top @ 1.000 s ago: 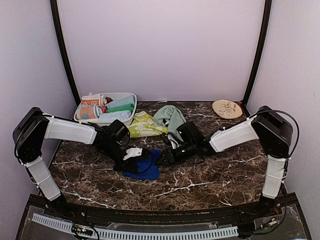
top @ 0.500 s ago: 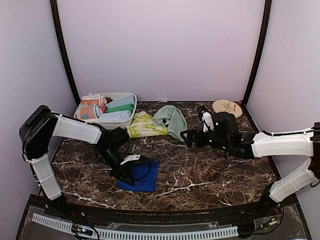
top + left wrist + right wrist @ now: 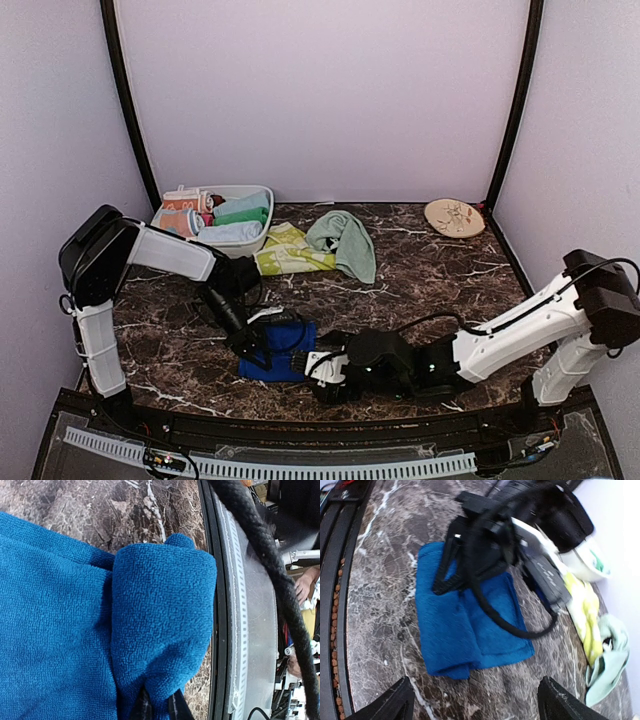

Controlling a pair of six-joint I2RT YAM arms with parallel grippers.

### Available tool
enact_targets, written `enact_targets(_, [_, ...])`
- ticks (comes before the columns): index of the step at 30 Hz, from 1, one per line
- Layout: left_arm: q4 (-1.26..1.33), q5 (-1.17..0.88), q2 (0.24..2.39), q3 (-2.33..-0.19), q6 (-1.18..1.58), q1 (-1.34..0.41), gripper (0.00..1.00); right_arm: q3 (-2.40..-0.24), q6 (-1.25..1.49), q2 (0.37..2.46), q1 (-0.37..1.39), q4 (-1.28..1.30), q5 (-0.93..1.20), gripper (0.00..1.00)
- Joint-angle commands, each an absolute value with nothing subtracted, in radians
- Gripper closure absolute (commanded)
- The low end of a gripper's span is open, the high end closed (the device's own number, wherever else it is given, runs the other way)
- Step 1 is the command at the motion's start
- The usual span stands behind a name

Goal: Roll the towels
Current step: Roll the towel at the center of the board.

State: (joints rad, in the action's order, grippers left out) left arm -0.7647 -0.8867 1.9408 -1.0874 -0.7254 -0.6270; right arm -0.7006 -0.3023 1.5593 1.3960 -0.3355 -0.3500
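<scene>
The royal blue towel lies folded near the table's front edge, filling the left wrist view. My left gripper is shut on a rolled fold at its near end. My right gripper hovers just right of the towel, open wide, its fingertips framing the towel's edge with nothing between them. The mint green towel lies crumpled at the back, next to the yellow-green patterned towel.
A white basket of rolled towels stands at the back left. The round beige plate sits at the back right. The left arm's black cable loops across the blue towel. The table's front rail runs close to the fold.
My right arm swung from the back of the table down to the front, beside the blue towel, with its jaws wider. My left gripper drew the towel's fold toward the front edge.
</scene>
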Motion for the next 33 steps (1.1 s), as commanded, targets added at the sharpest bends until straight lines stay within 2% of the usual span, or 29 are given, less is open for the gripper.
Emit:
enact_targets(1, [-0.707,-0.644,2.007,-1.064,-0.671,-0.627,1.0,-0.816,-0.568,1.714,1.462,-0.438,-0.404,0.19])
enact_targets(8, [-0.642,-0.534,2.012,-1.051,-0.625,-0.626,1.0,-0.934,-0.71,1.915,1.457,-0.545,-0.364,0.3])
enact_targets(15, [-0.647,-0.531,2.01,-1.062,-0.622,-0.626,0.98,-0.993,-0.66,2.014,1.398,-0.537,-0.294,0.44])
enact_targets(19, [-0.651,-0.547,1.971,-1.054,-0.637,-0.624,0.81,-1.017,-0.559,2.045,1.362,-0.467,-0.239,0.55])
enact_targets(21, [-0.637,-0.555,1.926,-1.041,-0.639,-0.621,0.71,-1.02,-0.504,2.047,1.343,-0.434,-0.202,0.66])
enact_targets(23, [-0.634,-0.583,1.876,-1.026,-0.646,-0.574,0.63,-1.02,-0.464,2.044,1.328,-0.405,-0.163,0.72])
enact_targets(28, [-0.634,-0.65,1.748,-0.974,-0.692,-0.495,0.5,-1.072,-0.367,2.06,1.297,-0.29,-0.081,0.79])
enact_targets(29, [-0.627,-0.665,1.72,-0.958,-0.7,-0.474,0.44,-1.081,-0.347,2.059,1.286,-0.273,-0.054,0.8])
enact_targets(33, [-0.617,-0.716,1.629,-0.911,-0.732,-0.404,0.41,-1.09,-0.288,2.061,1.262,-0.246,0.004,0.82])
